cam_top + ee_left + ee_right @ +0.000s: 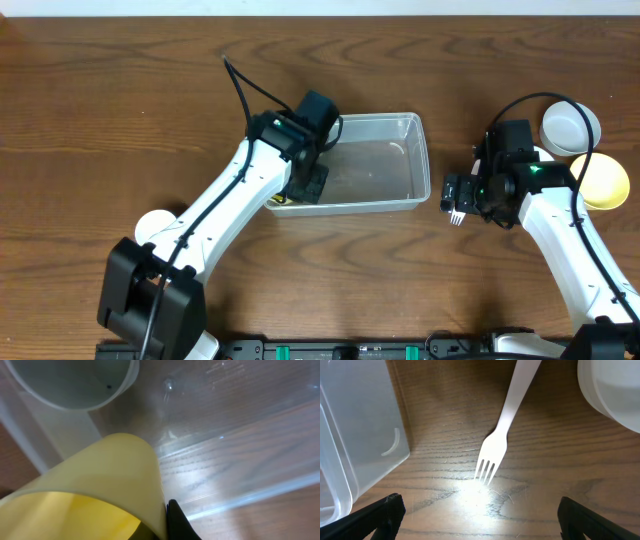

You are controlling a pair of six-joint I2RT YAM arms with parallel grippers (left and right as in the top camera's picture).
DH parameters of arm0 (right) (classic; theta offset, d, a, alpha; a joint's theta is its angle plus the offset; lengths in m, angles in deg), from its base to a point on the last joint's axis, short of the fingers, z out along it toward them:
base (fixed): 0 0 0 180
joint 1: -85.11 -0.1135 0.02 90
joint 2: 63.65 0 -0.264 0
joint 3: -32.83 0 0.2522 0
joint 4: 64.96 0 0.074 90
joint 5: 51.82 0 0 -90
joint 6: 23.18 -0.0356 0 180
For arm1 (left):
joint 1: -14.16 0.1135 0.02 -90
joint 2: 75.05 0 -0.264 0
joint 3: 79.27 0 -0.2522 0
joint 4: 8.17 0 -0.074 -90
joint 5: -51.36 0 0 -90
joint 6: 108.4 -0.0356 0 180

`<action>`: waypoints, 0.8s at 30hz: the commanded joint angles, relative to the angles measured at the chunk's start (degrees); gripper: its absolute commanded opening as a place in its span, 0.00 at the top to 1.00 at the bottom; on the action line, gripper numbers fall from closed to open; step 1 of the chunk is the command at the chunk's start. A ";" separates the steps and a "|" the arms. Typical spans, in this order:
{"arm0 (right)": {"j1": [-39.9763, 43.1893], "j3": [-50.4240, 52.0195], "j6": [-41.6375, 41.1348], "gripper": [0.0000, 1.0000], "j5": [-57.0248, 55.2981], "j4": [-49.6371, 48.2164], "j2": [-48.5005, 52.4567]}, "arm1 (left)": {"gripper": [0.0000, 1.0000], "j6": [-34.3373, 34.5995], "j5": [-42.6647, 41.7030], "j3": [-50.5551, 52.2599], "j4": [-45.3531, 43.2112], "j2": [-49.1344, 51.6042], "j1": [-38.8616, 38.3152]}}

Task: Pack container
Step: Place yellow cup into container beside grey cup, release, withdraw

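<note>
Clear rectangular plastic container [405, 165] is sitting mid-table, long axis running left-right, open side facing up. Left gripper [305, 185] is reaching into its left end, clamping a pale yellow plastic cup [100, 475]. Right gripper [455, 192] is hovering, fingers spread, over a white plastic fork [495, 450] just right of the container.

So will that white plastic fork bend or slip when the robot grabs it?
The white plastic fork looks light and probably flexes a little along its slim handle. Lying flat on the wooden table, it may skid if nudged. The open right end effector likely must pinch its narrow edges.
</note>
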 commanded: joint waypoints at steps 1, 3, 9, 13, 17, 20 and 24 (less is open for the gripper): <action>0.44 -0.98 -0.33 0.01 -0.37 0.20 0.24 | 0.94 0.48 0.48 1.84 -1.07 1.53 -0.07; 0.44 -0.98 -0.66 0.01 -0.37 0.24 0.24 | 0.94 0.46 0.50 2.16 -1.97 2.51 -0.07; 0.44 -0.98 -0.94 0.01 -0.37 0.72 0.24 | 0.94 0.46 0.52 2.16 -2.99 6.60 -0.07; 0.44 -0.98 -0.92 0.01 -0.39 1.03 0.24 | 0.88 0.20 0.57 2.14 -2.99 7.96 -0.07; 0.44 -0.98 -0.92 0.01 -0.37 1.01 0.24 | 0.57 0.00 2.97 1.27 -2.45 7.63 -0.07; 0.44 -0.98 -0.92 0.01 -0.39 1.01 0.24 | 0.51 0.02 5.64 -1.70 0.11 6.62 -0.07; 0.44 -0.98 -0.92 0.01 -0.39 0.96 0.24 | 0.50 0.13 9.68 -9.55 6.69 3.19 0.00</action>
